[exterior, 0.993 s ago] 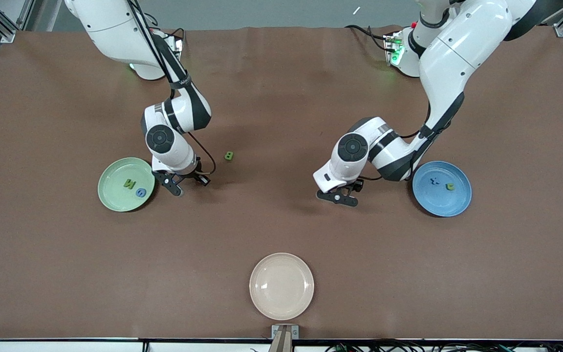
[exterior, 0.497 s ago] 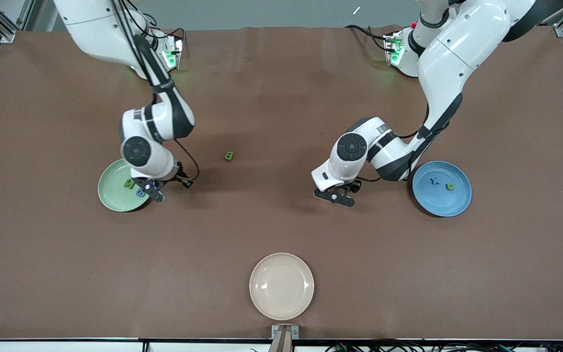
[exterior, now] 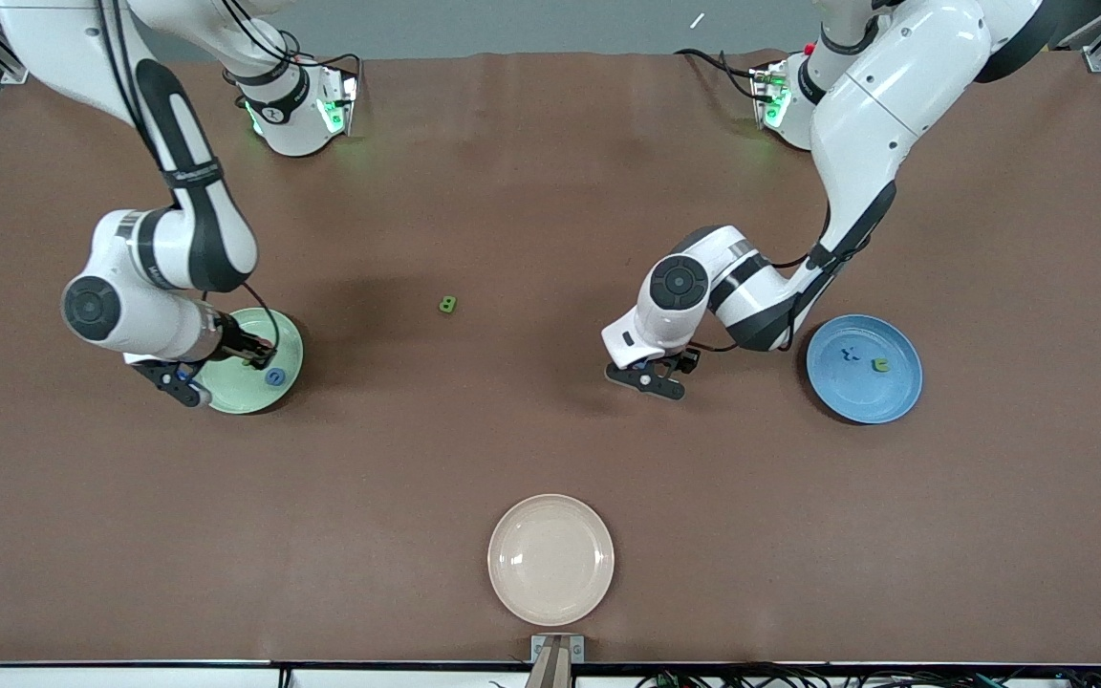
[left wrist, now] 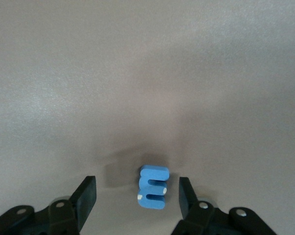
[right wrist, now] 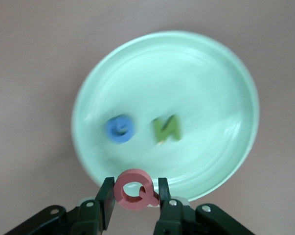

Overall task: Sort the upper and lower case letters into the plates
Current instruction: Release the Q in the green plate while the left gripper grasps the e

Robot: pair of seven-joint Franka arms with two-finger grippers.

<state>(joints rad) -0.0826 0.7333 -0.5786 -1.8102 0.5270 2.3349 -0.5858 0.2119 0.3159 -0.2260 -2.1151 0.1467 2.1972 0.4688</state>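
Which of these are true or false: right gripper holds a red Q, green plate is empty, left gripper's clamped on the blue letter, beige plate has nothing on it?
1. The right gripper holds a red Q. True.
2. The green plate is empty. False: a blue letter and a green N lie in it.
3. The left gripper is clamped on the blue E. False: its jaws stand open on either side of the letter.
4. The beige plate holds nothing. True.

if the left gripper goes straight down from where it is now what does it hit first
Probably the table, with the blue letter between the left gripper's open fingers; depth is unclear.
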